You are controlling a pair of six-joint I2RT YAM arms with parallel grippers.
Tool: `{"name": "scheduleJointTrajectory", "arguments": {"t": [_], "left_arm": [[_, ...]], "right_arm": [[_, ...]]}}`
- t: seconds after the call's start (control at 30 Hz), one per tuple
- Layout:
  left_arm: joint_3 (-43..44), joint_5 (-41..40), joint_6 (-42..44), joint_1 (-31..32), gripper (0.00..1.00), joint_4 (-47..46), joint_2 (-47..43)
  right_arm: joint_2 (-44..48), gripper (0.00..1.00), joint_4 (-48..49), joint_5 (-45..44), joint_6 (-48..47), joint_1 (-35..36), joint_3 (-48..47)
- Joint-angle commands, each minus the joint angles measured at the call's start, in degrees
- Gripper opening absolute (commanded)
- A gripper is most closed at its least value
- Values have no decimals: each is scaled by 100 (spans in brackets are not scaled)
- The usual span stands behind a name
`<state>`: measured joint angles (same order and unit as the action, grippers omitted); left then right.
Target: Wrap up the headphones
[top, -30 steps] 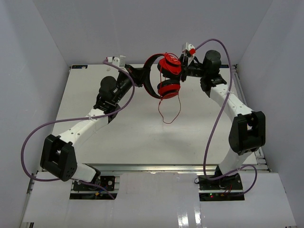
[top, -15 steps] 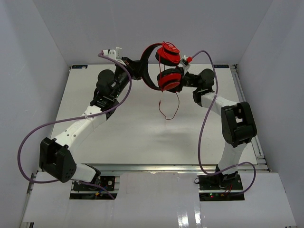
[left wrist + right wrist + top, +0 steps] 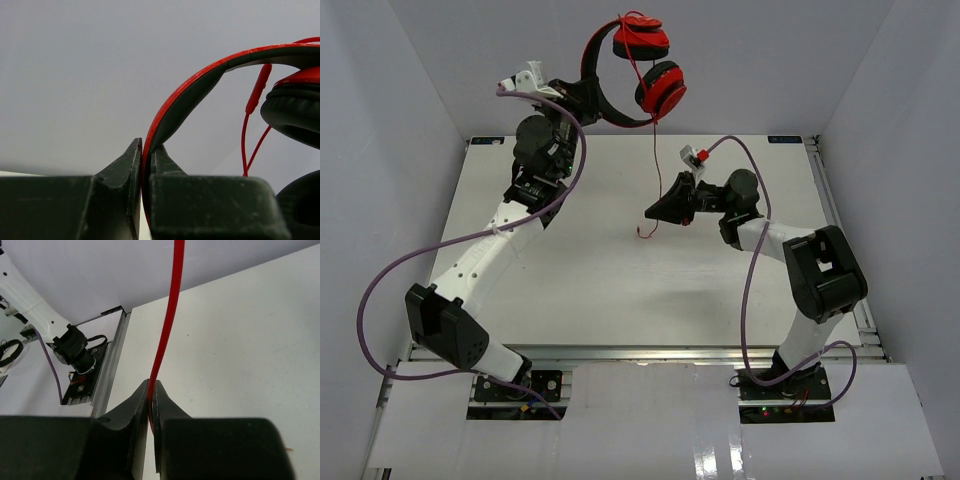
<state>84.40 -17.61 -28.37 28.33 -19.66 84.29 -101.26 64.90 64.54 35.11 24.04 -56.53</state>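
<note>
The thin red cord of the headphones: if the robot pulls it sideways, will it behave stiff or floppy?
Probably floppy: the cord runs straight only where it is stretched between the raised headphones and the shut right pincer; its free end below curls. Likely light and thin, so it may slip through the pincer.

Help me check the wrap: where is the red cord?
Top view: the cord hangs from the headphones, held high by the left hand, down into the shut right hand over the table.

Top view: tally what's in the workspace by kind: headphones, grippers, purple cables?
Headphones: 1
Grippers: 2 (left gripper, right gripper)
Purple cables: 2
Total: 5
</note>
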Motion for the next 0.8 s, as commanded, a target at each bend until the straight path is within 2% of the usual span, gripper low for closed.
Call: {"name": "scheduleJointTrajectory", "arguments": {"t": [0.0,0.17,0.3,0.43,0.6,0.67,0.77], "left_arm": [[472,-734,-81,-73,0,-47,262],[704,-1031,121,-159,0,-142,575],[861,-1182,397,-286,0,-175,802],[799,-1315,804,-446,0,-307,906],[510,-1361,1356,-627,0,-466,999],[423,-1368,1627,-633,0,-571,1122],[286,-1324,1903,-627,0,-576,1304]], "right_arm": [[527,11,-1018,-160,-1133,355,-33],[826,9,-2187,-404,-1989,637,-33],[1146,8,-3800,-890,-3109,847,-222],[1507,8,-5007,-1428,-4041,915,-471],[1728,8,-7216,-3046,-5689,1256,-1313],[1703,8,-8124,-4066,-6471,1484,-1880],[1711,8,-8629,-5623,-7283,1997,-2336]]}}
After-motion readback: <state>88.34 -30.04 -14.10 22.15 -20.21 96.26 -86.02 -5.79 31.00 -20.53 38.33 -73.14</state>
